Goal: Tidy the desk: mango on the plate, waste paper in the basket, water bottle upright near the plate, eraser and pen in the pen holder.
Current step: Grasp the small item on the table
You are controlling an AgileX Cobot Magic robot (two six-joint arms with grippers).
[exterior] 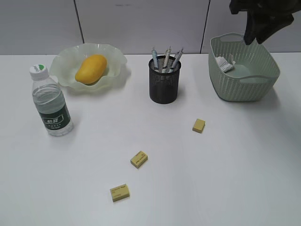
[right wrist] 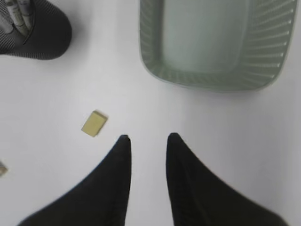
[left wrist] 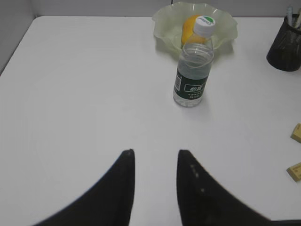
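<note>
The mango (exterior: 91,68) lies on the ruffled pale-green plate (exterior: 66,70) at the back left. The water bottle (exterior: 51,102) stands upright in front of the plate; it also shows in the left wrist view (left wrist: 193,66). The black mesh pen holder (exterior: 164,84) holds several pens (exterior: 166,59). The waste paper (exterior: 225,63) lies inside the sage-green basket (exterior: 249,80). Three yellow erasers lie on the desk: one (exterior: 199,125) near the holder, one (exterior: 138,159) in the middle, one (exterior: 120,192) at the front. My right gripper (right wrist: 147,137) is open and empty, high above the basket. My left gripper (left wrist: 155,151) is open and empty over bare desk.
The desk (exterior: 235,165) is white with a grey panelled wall behind it. In the right wrist view the basket (right wrist: 211,80) lies ahead of the jaws, the pen holder (right wrist: 37,33) at upper left and an eraser (right wrist: 94,124) left of the fingers.
</note>
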